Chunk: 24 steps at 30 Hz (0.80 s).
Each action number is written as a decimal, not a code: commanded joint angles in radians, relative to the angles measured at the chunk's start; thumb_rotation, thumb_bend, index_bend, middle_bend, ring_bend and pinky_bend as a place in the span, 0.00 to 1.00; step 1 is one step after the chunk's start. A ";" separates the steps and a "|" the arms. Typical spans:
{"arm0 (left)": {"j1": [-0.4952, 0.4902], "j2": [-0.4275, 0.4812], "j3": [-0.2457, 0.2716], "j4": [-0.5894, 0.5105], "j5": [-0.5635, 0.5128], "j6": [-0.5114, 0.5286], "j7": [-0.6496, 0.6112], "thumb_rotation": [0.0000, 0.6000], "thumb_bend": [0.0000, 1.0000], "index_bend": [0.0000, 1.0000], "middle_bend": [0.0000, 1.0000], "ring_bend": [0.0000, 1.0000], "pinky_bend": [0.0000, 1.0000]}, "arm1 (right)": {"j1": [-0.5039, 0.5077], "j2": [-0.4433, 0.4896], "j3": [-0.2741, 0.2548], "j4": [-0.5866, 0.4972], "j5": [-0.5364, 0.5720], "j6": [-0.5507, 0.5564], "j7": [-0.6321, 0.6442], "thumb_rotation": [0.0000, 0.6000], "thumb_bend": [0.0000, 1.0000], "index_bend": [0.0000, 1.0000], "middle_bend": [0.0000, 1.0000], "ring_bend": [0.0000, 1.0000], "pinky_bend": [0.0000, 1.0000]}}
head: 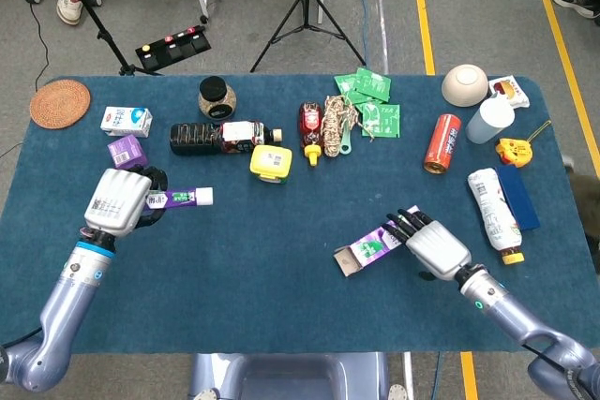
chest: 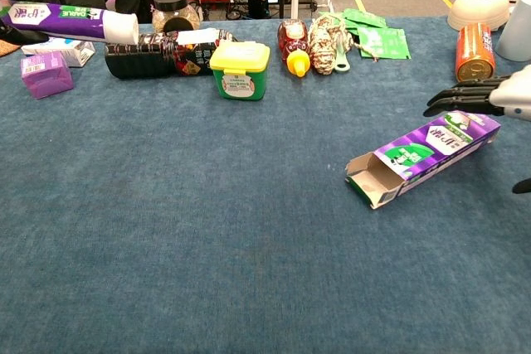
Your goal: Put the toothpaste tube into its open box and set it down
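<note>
Left hand point(head: 120, 201) grips the toothpaste tube point(head: 178, 199) above the tabletop point(head: 281, 306); right hand point(head: 433, 245) hovers over the box point(head: 380, 239), holding nothing.

The head view shows both hands whole; the chest view shows most of the tube at top left, the right hand's spread fingers point(chest: 460, 97) above the box's far end, and its open mouth facing the camera.

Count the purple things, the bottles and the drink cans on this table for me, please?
Purple things: 3 (toothpaste tube, toothpaste box, small purple box)
Bottles: 3 (dark bottle, red sauce bottle, white bottle)
Cans: 1 (orange can)
Total: 7
</note>
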 commanded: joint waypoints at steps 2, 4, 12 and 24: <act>0.010 0.012 0.000 0.005 0.001 0.004 -0.029 1.00 0.30 0.64 0.51 0.46 0.67 | 0.036 -0.050 0.001 0.067 -0.009 -0.014 -0.006 1.00 0.00 0.08 0.07 0.05 0.16; 0.015 0.016 0.003 0.014 0.001 0.003 -0.045 1.00 0.30 0.64 0.51 0.46 0.67 | 0.054 -0.069 0.000 0.101 -0.016 -0.012 -0.003 1.00 0.00 0.08 0.07 0.05 0.16; 0.023 0.021 0.003 0.044 -0.002 0.001 -0.079 1.00 0.30 0.64 0.51 0.46 0.67 | 0.108 -0.098 0.003 0.151 0.020 -0.074 -0.015 1.00 0.01 0.10 0.08 0.06 0.16; 0.026 0.024 0.004 0.062 -0.005 -0.002 -0.097 1.00 0.29 0.64 0.51 0.46 0.67 | 0.139 -0.158 -0.012 0.239 0.029 -0.026 0.114 1.00 0.16 0.49 0.51 0.49 0.49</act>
